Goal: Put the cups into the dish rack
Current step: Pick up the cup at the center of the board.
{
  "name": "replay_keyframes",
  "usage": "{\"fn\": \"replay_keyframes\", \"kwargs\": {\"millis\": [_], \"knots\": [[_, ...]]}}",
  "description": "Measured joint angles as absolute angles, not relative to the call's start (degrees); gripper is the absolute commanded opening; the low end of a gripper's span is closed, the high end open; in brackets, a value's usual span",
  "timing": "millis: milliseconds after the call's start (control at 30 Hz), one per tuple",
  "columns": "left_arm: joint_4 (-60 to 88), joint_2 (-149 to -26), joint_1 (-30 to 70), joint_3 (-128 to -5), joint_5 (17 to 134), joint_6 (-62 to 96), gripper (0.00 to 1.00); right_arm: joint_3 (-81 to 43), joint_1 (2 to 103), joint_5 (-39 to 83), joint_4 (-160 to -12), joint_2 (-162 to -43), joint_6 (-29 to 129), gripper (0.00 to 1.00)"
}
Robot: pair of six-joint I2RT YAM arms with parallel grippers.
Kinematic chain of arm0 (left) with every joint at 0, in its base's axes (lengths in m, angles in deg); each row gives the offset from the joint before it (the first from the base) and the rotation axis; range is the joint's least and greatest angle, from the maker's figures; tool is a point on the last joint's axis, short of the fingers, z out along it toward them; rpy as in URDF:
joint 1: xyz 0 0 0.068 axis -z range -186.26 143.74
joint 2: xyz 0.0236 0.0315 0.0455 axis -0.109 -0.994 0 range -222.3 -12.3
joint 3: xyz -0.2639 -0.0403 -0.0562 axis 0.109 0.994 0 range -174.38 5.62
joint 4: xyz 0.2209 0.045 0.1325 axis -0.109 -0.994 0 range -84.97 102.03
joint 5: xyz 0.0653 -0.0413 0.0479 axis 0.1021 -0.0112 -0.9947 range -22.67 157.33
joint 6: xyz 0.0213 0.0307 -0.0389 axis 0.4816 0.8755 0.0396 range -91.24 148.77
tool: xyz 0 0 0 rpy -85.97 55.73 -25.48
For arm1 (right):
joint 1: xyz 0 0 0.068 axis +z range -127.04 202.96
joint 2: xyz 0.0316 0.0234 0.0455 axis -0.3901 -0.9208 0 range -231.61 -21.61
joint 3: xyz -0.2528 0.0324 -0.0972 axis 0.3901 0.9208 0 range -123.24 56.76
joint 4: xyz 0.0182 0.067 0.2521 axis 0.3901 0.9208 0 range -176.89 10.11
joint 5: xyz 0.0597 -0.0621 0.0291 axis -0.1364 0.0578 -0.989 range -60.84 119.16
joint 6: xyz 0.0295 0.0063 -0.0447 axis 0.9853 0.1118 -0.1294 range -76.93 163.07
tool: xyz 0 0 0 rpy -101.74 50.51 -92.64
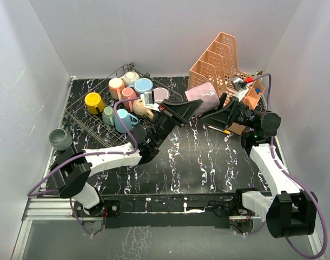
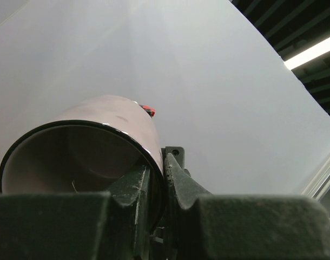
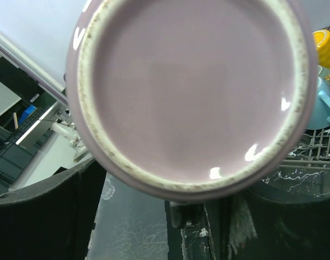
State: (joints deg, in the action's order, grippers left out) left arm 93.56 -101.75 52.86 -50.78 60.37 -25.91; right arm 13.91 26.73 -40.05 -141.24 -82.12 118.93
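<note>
A lilac cup [image 1: 204, 96] hangs on its side above the table's back middle. My left gripper [image 1: 190, 109] is shut on its rim; in the left wrist view one finger sits inside the cup [image 2: 100, 130] and the other outside, where the gripper [image 2: 165, 157] pinches the wall. My right gripper [image 1: 219, 111] faces the cup's base [image 3: 192, 81], its gripper [image 3: 165, 219] open with the jaws wide on either side. The dish rack [image 1: 81, 116] at the back left holds several cups, among them yellow [image 1: 93, 102], blue [image 1: 143, 85] and tan [image 1: 140, 108].
A grey cup [image 1: 60, 138] stands on the table left of the rack. The orange tiered organizer [image 1: 222, 62] stands at the back right, close behind my right gripper. Small items lie beside its right end. White walls close in the left, back and right.
</note>
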Motion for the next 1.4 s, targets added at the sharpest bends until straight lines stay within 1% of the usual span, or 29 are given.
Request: {"fn": "replay_keyframes", "kwargs": {"millis": [133, 233, 267, 300, 400, 433, 467, 500, 600, 733, 867, 933, 1000, 1167, 1233, 1333, 1400], "knots": [[94.94, -101.44, 52.86, -50.1, 59.61, -26.48, 0.0, 13.93, 27.01, -39.37, -143.25, -83.13, 120.35, 0.61], [95.77, -101.22, 52.86, -49.73, 59.35, -26.83, 0.0, 13.93, 27.56, -39.02, -143.67, -83.17, 120.54, 0.51], [95.9, -101.11, 52.86, -49.71, 59.35, -26.94, 0.0, 13.93, 27.78, -38.8, -143.71, -83.17, 120.43, 0.46], [96.01, -100.98, 52.86, -49.66, 59.35, -27.0, 0.0, 14.0, 27.95, -38.48, -143.73, -83.2, 120.32, 0.39], [96.75, -100.28, 52.86, -48.97, 59.26, -27.61, 0.0, 14.17, 28.85, -37.95, -143.73, -83.48, 119.71, 0.27], [97.17, -100.04, 52.88, -48.59, 59.17, -27.83, 0.0, 14.19, 29.2, -37.86, -143.71, -83.65, 119.52, 0.22], [97.52, -99.8, 52.92, -48.18, 59.13, -27.99, 0.0, 14.21, 29.53, -37.8, -143.69, -83.87, 119.23, 0.12], [97.91, -99.6, 53.01, -47.79, 59.0, -28.12, 0.0, 14.26, 29.81, -37.78, -143.69, -83.98, 118.73, 0.09], [98.28, -99.36, 53.38, -47.11, 58.25, -27.96, 0.0, 14.61, 30.49, -37.82, -143.41, -84.14, 116.76, 0.08], [98.33, -98.58, 53.36, -45.66, 57.95, -27.59, 0.23, 15.07, 30.93, -37.69, -142.73, -84.14, 115.6, 0.08], [97.72, -95.78, 53.38, -42.28, 57.29, -26.85, 0.49, 15.2, 31.71, -37.95, -140.94, -84.14, 115.06, 0.08], [96.97, -93.16, 53.38, -39.98, 56.42, -26.46, 0.57, 15.2, 31.73, -37.97, -140.21, -84.14, 114.62, 0.08], [96.25, -89.97, 53.38, -37.38, 55.19, -26.02, 0.64, 15.2, 31.73, -37.97, -139.38, -84.14, 113.75, 0.08], [90.98, -81.16, 53.38, -31.74, 52.29, -24.73, 0.75, 14.96, 31.8, -37.95, -133.74, -84.14, 108.28, 0.08], [86.09, -76.9, 53.38, -29.97, 51.41, -23.99, 0.78, 14.08, 31.95, -37.86, -128.72, -84.14, 103.95, 0.08], [74.85, -69.66, 53.38, -28.84, 50.43, -22.46, 0.83, 11.88, 32.43, -37.38, -120.59, -84.16, 96.08, 0.08], [66.48, -64.74, 53.38, -28.86, 50.01, -21.23, 0.84, 10.28, 33.11, -36.73, -115.91, -84.38, 90.84, 0.08]]}}
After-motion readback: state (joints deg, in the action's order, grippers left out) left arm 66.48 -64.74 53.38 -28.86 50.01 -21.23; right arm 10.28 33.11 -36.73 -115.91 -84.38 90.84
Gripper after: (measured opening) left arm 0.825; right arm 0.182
